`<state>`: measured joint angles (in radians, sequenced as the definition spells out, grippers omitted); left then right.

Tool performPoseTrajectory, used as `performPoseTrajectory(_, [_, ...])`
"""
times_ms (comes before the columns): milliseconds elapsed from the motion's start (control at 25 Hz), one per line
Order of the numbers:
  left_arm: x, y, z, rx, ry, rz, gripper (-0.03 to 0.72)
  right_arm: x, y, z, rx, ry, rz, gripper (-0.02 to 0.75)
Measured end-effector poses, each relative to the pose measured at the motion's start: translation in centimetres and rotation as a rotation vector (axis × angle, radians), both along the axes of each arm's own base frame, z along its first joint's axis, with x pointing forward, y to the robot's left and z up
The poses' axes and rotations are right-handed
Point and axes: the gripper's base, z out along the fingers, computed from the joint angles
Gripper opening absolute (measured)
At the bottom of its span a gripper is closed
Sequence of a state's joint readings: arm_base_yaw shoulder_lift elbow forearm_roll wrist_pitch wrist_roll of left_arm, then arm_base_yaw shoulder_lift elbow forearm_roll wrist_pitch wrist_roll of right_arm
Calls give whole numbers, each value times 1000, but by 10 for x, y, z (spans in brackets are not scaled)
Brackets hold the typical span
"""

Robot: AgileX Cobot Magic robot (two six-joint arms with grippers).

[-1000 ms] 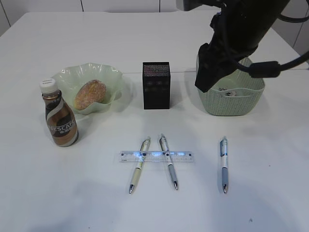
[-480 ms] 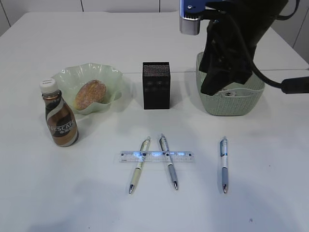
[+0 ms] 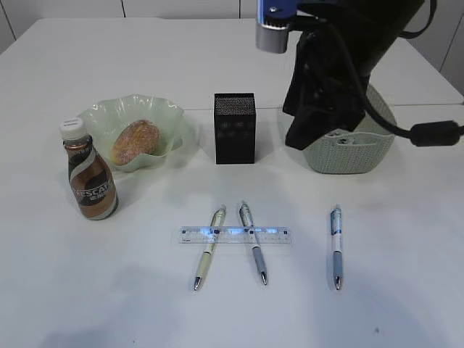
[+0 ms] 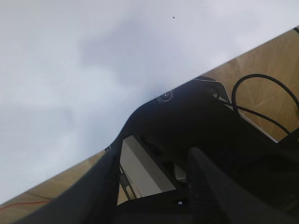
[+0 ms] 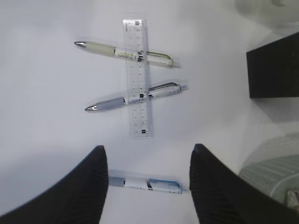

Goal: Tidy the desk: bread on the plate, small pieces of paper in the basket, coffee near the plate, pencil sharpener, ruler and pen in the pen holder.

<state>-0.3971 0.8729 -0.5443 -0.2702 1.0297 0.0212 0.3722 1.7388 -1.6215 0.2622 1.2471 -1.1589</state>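
Bread (image 3: 135, 141) sits on the plate (image 3: 166, 114), coffee (image 3: 88, 177) beside it, paper scraps in the basket (image 3: 348, 154); ruler (image 3: 233, 234) and three pens lie loose before the pen holder (image 3: 235, 127); right gripper (image 5: 147, 184) hangs spread and empty; left gripper (image 4: 152, 186) parted, empty

clear plastic ruler (image 3: 235, 235), black mesh pen holder (image 3: 235, 128), woven-look plastic basket (image 3: 348, 154)

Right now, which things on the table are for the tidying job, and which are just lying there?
For the job:
bread in the plate
coffee
basket
pen holder
ruler
three pens: left, middle, right

Just lying about:
nothing I can see; no pencil sharpener shows either
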Motion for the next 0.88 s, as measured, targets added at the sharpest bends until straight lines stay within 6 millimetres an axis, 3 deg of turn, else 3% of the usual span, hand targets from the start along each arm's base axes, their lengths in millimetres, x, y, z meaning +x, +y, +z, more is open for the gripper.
performPoseTrajectory(200, [0, 0, 0, 0, 0, 0, 328, 2, 22, -22, -20, 51, 53, 443])
performPoseTrajectory(280, [0, 0, 0, 0, 0, 0, 328, 2, 22, -22, -20, 51, 53, 443])
performPoseTrajectory(320, [0, 0, 0, 0, 0, 0, 328, 2, 34, -34, -32, 76, 81, 443])
performPoseTrajectory(400, [0, 0, 0, 2, -2, 0, 328, 2, 35, -34, -32, 75, 81, 443])
performPoseTrajectory(440, [0, 0, 0, 2, -2, 0, 328, 2, 48, -43, -37, 84, 109, 442])
performPoseTrajectory(520, [0, 0, 0, 2, -2, 0, 328, 5, 56, -49, -37, 80, 119, 443])
performPoseTrajectory(720, [0, 0, 0, 2, -2, 0, 328, 14, 64, -67, -46, 96, 120, 443])
performPoseTrajectory(880, [0, 0, 0, 2, -2, 0, 328, 23, 68, -94, -68, 142, 115, 443])
